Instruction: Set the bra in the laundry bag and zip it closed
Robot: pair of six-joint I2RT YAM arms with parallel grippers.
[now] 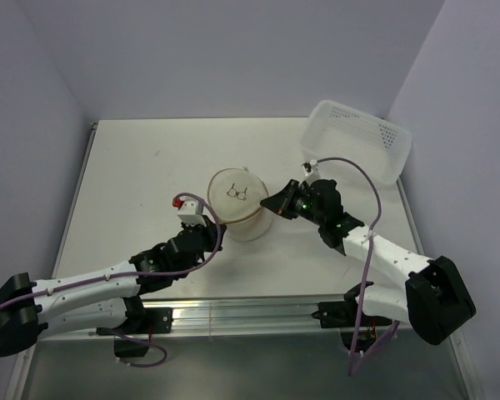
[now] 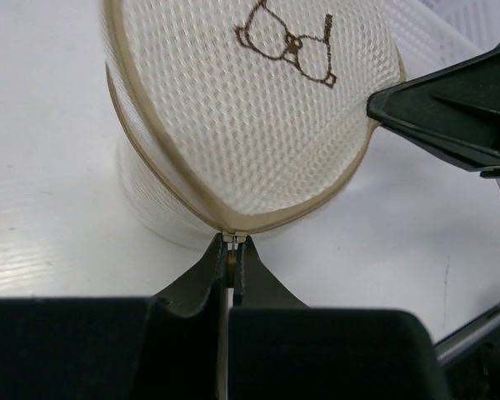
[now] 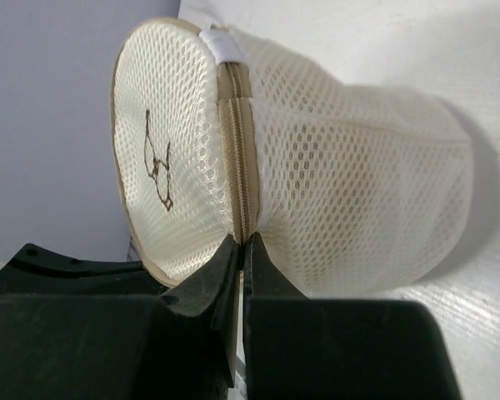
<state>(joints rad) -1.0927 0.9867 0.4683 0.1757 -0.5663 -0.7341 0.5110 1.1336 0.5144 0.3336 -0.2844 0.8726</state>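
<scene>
Lilac walls close in a white counter [image 1: 133, 183]. At its middle stands the small, round, drum-shaped cream-white mesh laundry bag [image 1: 240, 204] [image 2: 250, 117] [image 3: 333, 175], flat lid upward. My left jaws are pressed together at its near-left edge, pinching a small piece on the tan zip band [image 2: 162, 179] [image 3: 237, 158] under the lid. My right jaws are also pressed together, tips against that band on the opposite side; I cannot tell whether they hold anything. A white perforated rectangular plastic basket [image 1: 358, 137] sits at the far right corner.
</scene>
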